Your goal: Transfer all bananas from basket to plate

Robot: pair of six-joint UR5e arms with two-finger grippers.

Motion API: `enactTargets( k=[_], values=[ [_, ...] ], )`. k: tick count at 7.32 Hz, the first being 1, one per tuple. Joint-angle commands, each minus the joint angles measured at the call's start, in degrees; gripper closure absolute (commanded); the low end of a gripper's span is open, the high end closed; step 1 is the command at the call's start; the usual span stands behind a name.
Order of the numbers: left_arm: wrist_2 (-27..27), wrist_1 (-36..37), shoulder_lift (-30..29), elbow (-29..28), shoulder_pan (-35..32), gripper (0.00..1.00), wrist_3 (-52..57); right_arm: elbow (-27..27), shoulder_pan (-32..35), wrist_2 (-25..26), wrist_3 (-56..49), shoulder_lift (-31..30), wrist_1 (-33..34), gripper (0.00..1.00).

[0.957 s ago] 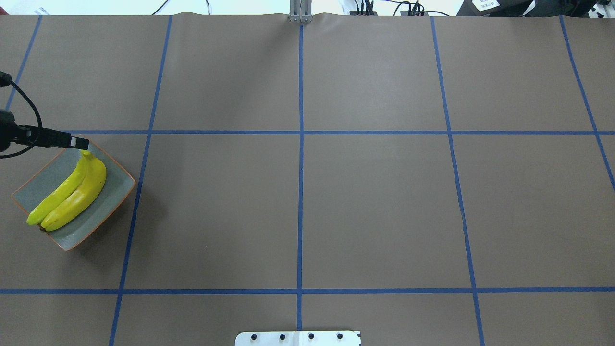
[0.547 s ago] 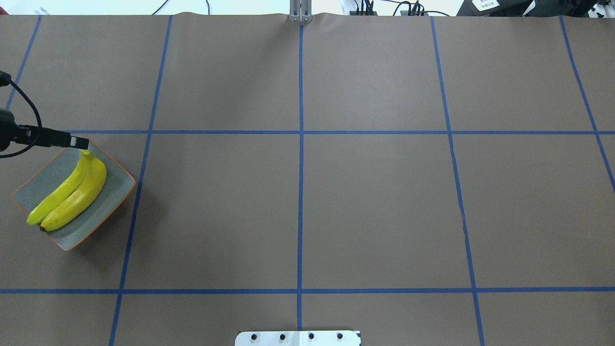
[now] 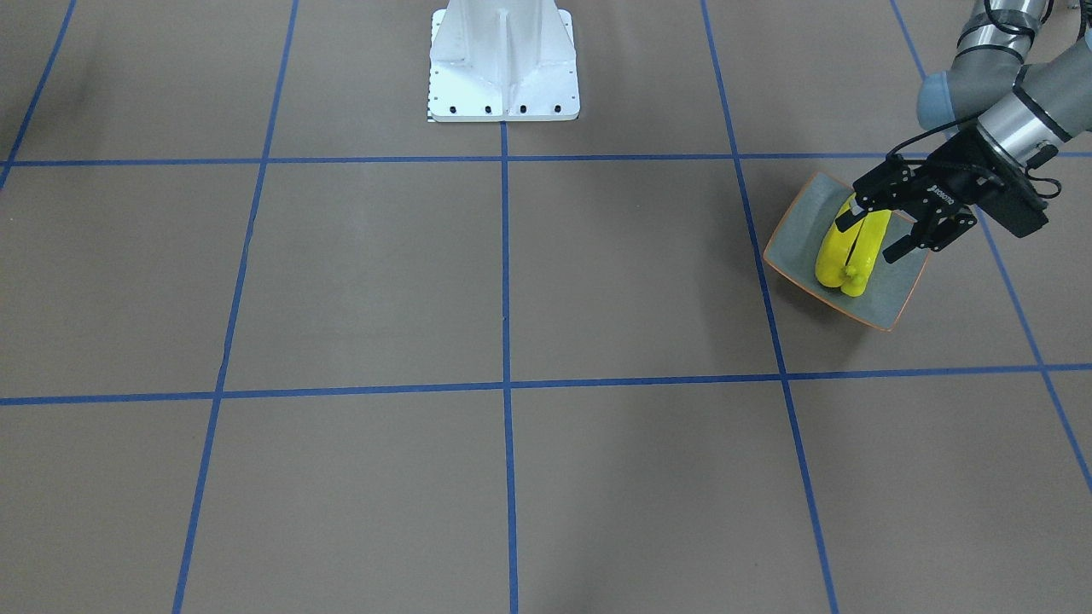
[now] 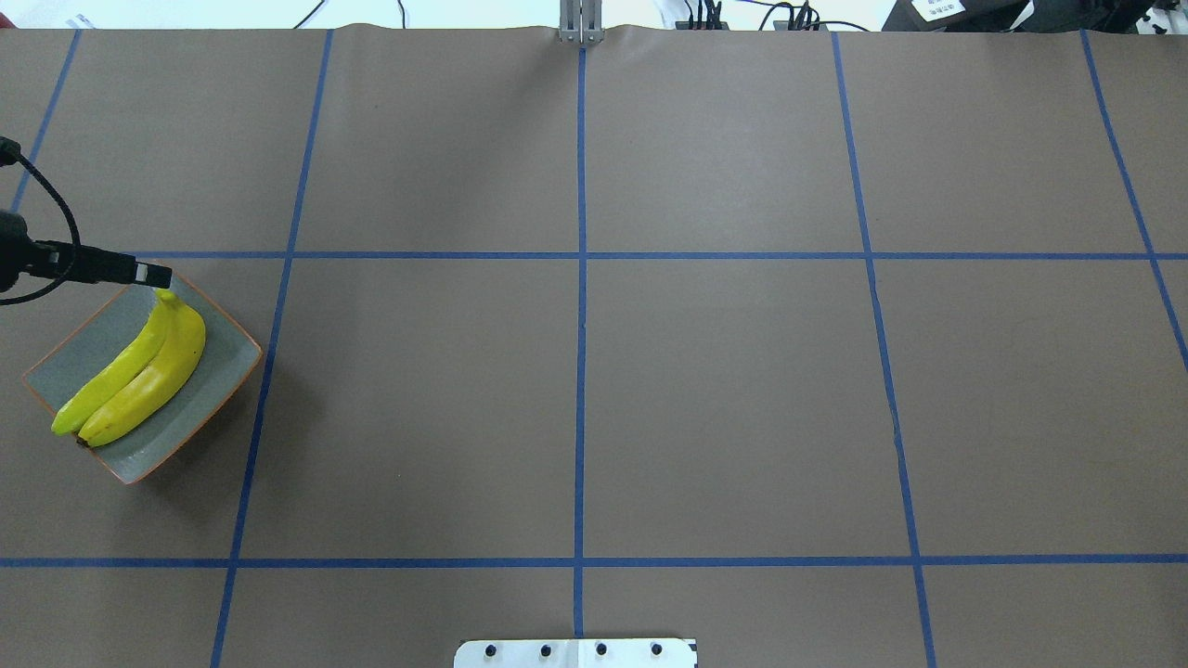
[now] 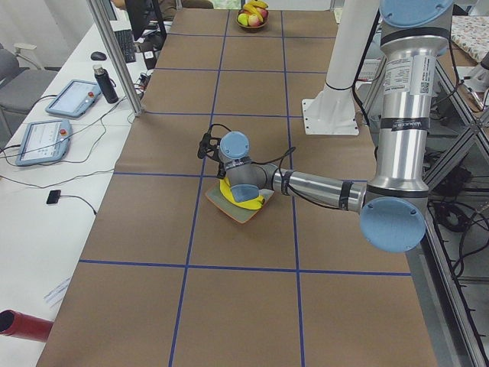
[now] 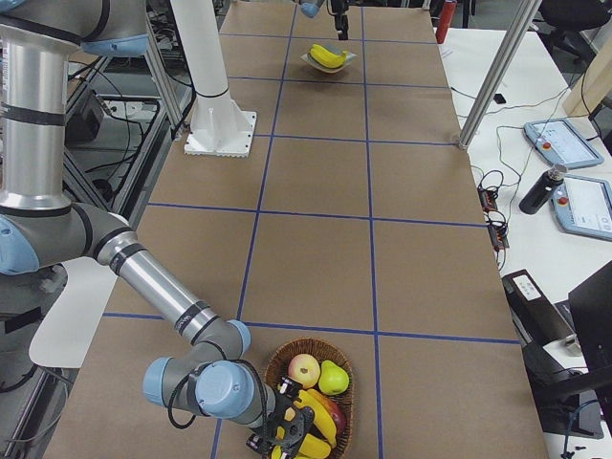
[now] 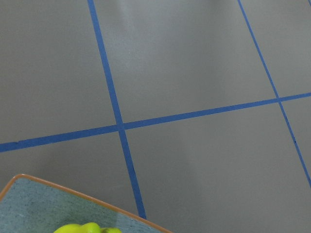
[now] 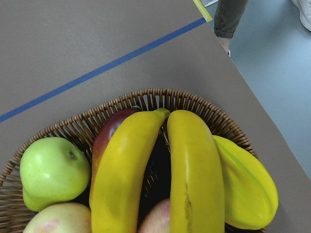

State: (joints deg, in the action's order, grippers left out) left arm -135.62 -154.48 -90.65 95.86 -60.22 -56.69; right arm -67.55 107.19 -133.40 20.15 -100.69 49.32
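On my feed from across the bench (image 3: 384, 281), the left fingers (image 3: 909, 243) are spread wide and hang over the plate (image 4: 88, 348), one on each side of the pair lying there. I cannot tell whether they touch the fruit. Two bananas (image 4: 139, 371) lie side by side on that plate, pressed together, stems towards the fingers and tips reaching its opposite edge. The plate sits on the bench's far left, beside a blue tape line (image 4: 269, 362).

The other two bananas (image 8: 129, 170) are in the basket (image 8: 160, 94) at the opposite end of the bench, lying next to each other across the top of the pile. Around them I see a green pear (image 8: 53, 170), a dark red apple (image 8: 111, 132) partly hidden beneath, and a ribbed yellow fruit (image 8: 248, 191) against the wicker wall. The right fingers (image 6: 285, 432) are down at the basket's near rim, seen only from the side camera, and they are spread wide
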Motion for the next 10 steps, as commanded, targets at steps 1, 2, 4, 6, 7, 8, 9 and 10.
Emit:
enactTargets(
  k=[1,2,4,6,7,8,9,10],
  values=[
    [-0.1,-0.1,0.1,0.6,-0.1,0.0,0.0,0.7,-3.8,5.0,1.6,-0.1,-3.0,0.03],
    [-0.1,-0.1,0.5,1.1,-0.1,0.0,0.0,0.8,-5.6,5.0,2.4,-0.1,-3.7,0.03],
    [-0.1,0.0,0.4,1.6,-0.1,0.0,0.0,2.8,-6.2,5.2,2.3,-0.6,-6.5,0.03],
    [0.0,0.0,0.1,1.5,0.0,0.0,0.0,4.9,-6.3,6.0,2.1,-0.6,-10.9,0.03],
    [0.0,0.0,0.0,1.5,0.0,0.0,0.0,4.9,-6.3,6.0,2.2,-0.8,-11.0,0.12],
    [0.0,0.0,0.0,1.5,0.0,0.0,0.0,4.9,-6.3,6.1,2.4,-0.8,-10.9,0.83],
    [0.0,0.0,0.0,1.4,0.0,0.0,0.0,4.6,-6.3,6.0,2.4,-0.8,-11.1,1.0],
    [0.0,0.0,0.0,1.3,0.0,0.0,0.0,4.1,-6.3,6.0,2.4,-0.6,-11.1,1.0]
  ],
)
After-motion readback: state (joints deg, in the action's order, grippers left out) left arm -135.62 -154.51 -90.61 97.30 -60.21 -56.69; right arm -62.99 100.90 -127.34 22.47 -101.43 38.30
